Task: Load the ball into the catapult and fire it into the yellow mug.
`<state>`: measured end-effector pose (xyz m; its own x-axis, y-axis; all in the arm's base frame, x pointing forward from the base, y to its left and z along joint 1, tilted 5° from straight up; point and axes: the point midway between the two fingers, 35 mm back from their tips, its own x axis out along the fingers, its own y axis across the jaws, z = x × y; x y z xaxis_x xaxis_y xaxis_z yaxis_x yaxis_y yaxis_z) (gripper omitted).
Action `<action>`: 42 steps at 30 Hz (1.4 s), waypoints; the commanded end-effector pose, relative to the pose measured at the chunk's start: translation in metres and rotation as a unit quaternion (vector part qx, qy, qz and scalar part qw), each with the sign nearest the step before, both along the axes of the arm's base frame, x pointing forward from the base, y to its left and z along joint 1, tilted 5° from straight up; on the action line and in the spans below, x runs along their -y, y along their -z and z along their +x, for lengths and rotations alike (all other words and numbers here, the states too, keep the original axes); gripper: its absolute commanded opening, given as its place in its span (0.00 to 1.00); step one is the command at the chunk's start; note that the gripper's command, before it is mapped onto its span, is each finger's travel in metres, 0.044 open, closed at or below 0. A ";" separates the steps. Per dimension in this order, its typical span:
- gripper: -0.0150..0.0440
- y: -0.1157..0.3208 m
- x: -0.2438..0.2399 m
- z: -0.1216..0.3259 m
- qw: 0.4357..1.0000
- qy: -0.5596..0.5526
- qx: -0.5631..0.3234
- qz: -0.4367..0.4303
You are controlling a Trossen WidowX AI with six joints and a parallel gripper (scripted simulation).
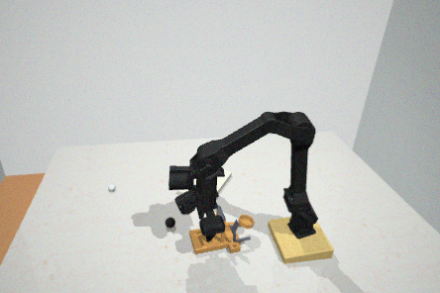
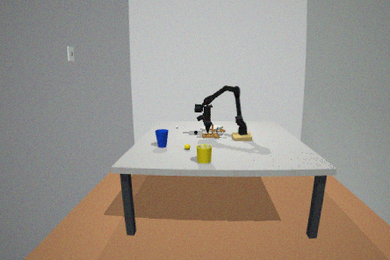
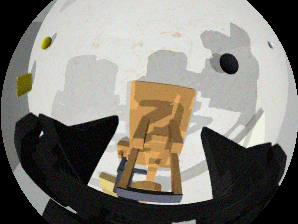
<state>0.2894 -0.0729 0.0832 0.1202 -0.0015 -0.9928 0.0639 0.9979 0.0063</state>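
The orange catapult (image 1: 197, 245) (image 3: 162, 91) stands on the table, with its round cup (image 1: 247, 221) on the side toward the arm's base. My gripper (image 1: 210, 238) (image 2: 208, 132) (image 3: 161, 125) is open and points down over the catapult, one finger to each side of it in the wrist view, with nothing held. A black ball (image 1: 170, 222) (image 2: 196, 133) (image 3: 229, 63), a yellow ball (image 2: 187, 147) (image 3: 46, 43) and a white ball (image 1: 112, 188) (image 2: 176, 126) lie apart on the table. The yellow mug (image 2: 204, 154) (image 3: 24, 85) stands upright near the table edge in the exterior view.
A blue cup (image 2: 162, 138) stands left of the yellow ball in the exterior view. The arm's yellow base block (image 1: 308, 252) (image 2: 241, 137) is close beside the catapult. A pale flat piece (image 1: 225, 182) lies partly hidden behind the arm.
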 end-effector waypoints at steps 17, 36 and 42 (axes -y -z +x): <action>0.82 0.017 0.000 0.000 1.000 0.000 -0.002 0.001; 0.25 -0.033 -0.001 -0.005 1.000 -0.001 -0.002 0.002; 0.25 -0.032 -0.026 0.002 0.999 -0.040 -0.004 0.000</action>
<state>0.2870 -0.0666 0.1127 0.1172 -0.0001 -0.9931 0.0445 0.9990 0.0051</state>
